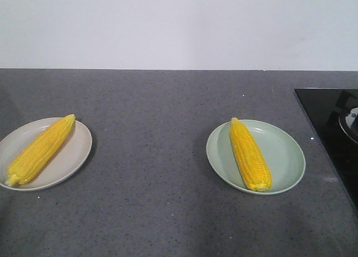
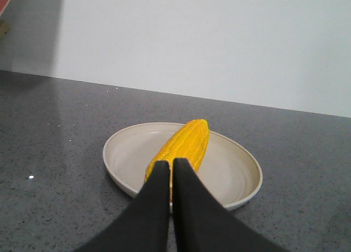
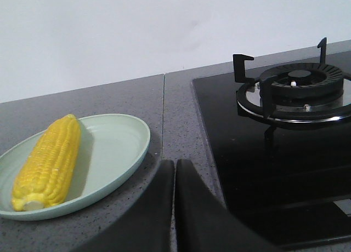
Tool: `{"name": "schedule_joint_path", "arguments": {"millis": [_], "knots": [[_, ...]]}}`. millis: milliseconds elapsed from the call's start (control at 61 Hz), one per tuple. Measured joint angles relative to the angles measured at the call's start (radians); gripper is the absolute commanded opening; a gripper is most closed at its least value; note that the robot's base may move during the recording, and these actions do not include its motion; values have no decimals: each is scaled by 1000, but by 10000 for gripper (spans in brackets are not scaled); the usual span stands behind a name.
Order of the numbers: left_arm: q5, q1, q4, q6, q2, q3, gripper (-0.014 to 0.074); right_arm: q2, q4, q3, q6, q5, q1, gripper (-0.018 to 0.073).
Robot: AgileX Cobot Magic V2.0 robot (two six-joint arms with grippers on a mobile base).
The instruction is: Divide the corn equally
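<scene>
One corn cob [image 1: 39, 150] lies diagonally on a beige plate [image 1: 75, 151] at the left of the counter. A second corn cob [image 1: 250, 154] lies on a pale green plate [image 1: 288, 156] to the right. Neither gripper shows in the front view. In the left wrist view my left gripper [image 2: 171, 163] is shut with nothing in it, its tips in front of the near end of the corn [image 2: 184, 145] on the beige plate [image 2: 236, 170]. My right gripper [image 3: 174, 163] is shut and empty, over the counter just right of the green plate [image 3: 118, 148] and its corn [image 3: 50, 161].
A black glass hob [image 1: 330, 123] with a gas burner and pan support [image 3: 296, 87] lies at the counter's right end, close to the green plate. A white wall runs behind the grey speckled counter [image 1: 162, 134].
</scene>
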Motion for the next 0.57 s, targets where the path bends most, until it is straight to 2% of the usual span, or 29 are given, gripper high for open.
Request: {"name": "schedule_joint_path", "arguments": {"millis": [574], "knots": [[0, 0, 0, 0, 0, 0, -6, 0, 0, 0, 0, 0, 0, -1]]}}
